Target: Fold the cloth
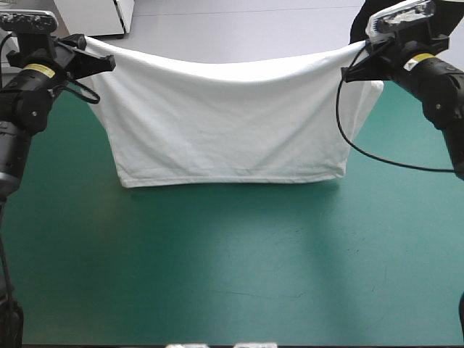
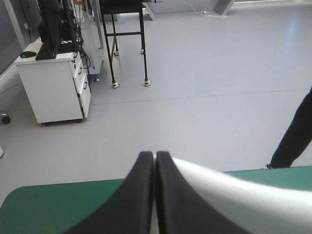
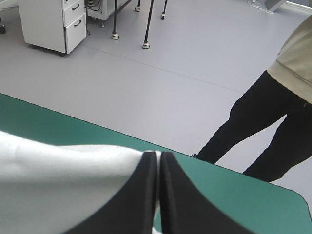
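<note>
The white T-shirt (image 1: pixel 228 123) hangs stretched between both raised arms over the far half of the teal-green table (image 1: pixel 232 268); its top edge sags in the middle and its bottom hem rests on the cover. My left gripper (image 1: pixel 98 59) is shut on the T-shirt at its upper left corner. My right gripper (image 1: pixel 357 64) is shut on the T-shirt at the upper right corner. In the left wrist view the fingers (image 2: pixel 141 195) meet in an arch with white cloth (image 2: pixel 229 195) running off beside them. In the right wrist view the fingers (image 3: pixel 168 195) pinch the cloth (image 3: pixel 58 190) the same way.
The table's far edge (image 2: pixel 53 192) lies just under and ahead of both grippers. The near half of the teal-green cover lies in front of the hanging shirt.
</note>
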{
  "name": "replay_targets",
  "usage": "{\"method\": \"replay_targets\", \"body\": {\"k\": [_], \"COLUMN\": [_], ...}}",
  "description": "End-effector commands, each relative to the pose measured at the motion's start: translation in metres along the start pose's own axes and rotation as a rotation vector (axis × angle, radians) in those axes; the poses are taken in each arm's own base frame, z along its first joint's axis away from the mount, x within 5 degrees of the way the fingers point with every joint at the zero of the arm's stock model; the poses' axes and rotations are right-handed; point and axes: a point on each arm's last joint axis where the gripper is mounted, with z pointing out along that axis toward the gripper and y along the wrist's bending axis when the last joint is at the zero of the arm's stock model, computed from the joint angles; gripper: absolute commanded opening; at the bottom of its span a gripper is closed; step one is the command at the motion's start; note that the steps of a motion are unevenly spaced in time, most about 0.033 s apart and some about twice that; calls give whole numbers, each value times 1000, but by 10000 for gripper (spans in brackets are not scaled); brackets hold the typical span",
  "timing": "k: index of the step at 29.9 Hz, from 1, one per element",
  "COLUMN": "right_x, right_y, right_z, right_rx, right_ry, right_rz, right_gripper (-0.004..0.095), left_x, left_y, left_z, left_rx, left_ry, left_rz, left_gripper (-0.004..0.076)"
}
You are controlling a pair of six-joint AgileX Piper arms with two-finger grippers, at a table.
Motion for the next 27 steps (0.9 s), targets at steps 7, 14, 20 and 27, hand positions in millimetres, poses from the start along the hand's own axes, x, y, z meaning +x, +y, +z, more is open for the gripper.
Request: {"method": "replay_targets", "body": {"k": [7,14,20,27], "right_x": [-43,9,81,144], "right_y": [-15,-7,13,34], "right_z": [18,41,56,42], "right_rx": [40,-81,-212,-315], "right_ry": [-140,214,497,690], "right_rz": [-19,16,79,148], "right_gripper": [-17,-17,-17,-17], "left_x": [-36,34,116,157], "left_y": [2,-3,-8,-11], "left_z": [15,31,37,26], "left_rx": [-13,31,52,97], "left_ry": [-198,222,531,755], "left_rz": [-20,-26,-35,14], "left_gripper": [-9,-9,-9,-9]}}
